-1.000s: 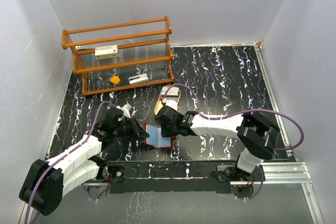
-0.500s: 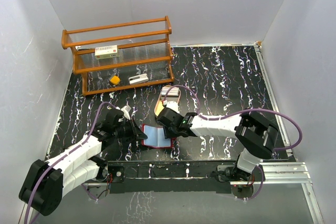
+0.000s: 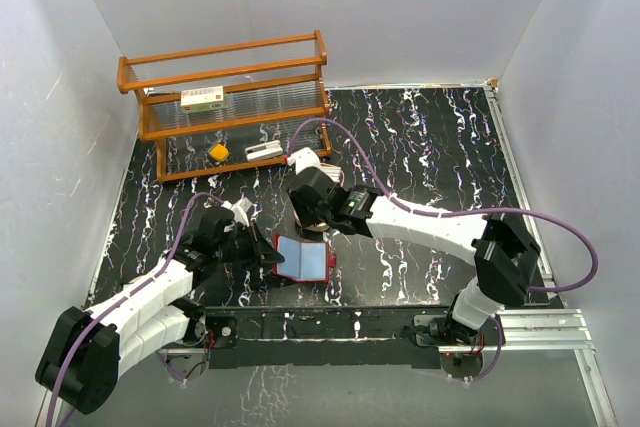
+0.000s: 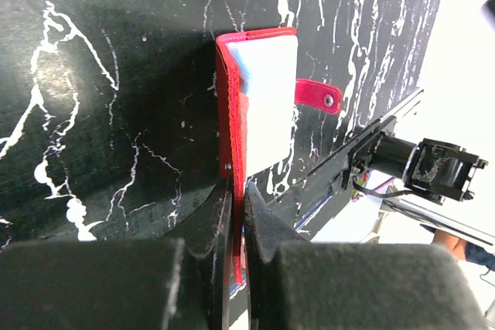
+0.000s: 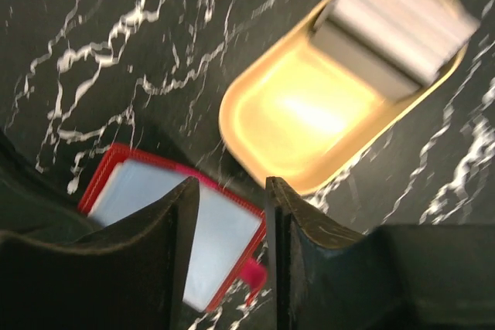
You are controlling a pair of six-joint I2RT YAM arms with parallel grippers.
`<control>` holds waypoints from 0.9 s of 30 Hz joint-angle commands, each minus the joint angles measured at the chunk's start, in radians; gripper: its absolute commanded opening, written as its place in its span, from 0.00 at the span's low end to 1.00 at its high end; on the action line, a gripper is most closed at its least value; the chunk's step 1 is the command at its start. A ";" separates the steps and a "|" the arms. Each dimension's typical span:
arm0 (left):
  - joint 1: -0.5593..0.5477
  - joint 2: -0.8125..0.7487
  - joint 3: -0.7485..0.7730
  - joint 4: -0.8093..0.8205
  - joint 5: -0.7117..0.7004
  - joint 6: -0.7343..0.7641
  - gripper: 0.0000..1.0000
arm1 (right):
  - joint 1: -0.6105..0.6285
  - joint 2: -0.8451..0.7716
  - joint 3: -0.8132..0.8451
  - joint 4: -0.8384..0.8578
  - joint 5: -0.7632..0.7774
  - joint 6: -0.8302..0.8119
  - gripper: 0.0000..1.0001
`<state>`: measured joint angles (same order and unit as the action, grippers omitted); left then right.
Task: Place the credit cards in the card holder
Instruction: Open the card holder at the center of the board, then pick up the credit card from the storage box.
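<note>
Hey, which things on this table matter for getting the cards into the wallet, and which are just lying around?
For the job:
card holder, pinched by the left gripper
credit cards, stacked in the tan tray
right gripper, open and empty

Lying about:
wooden rack
white red-labelled box
small yellow item
small white item

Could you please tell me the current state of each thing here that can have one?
card holder: open, pale inside up, edge pinched.
left pincer: shut on the card holder's edge.
right pincer: open, holding nothing.
credit cards: stacked in the tan tray.
</note>
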<state>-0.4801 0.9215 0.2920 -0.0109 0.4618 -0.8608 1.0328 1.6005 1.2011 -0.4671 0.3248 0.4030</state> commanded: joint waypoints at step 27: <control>0.000 -0.016 -0.012 0.047 0.049 -0.008 0.00 | -0.247 0.178 0.051 0.297 -0.176 -0.957 0.63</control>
<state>-0.4801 0.9218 0.2710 0.0360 0.5045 -0.8768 0.7845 1.7756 1.2800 -0.2710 0.1642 -0.4614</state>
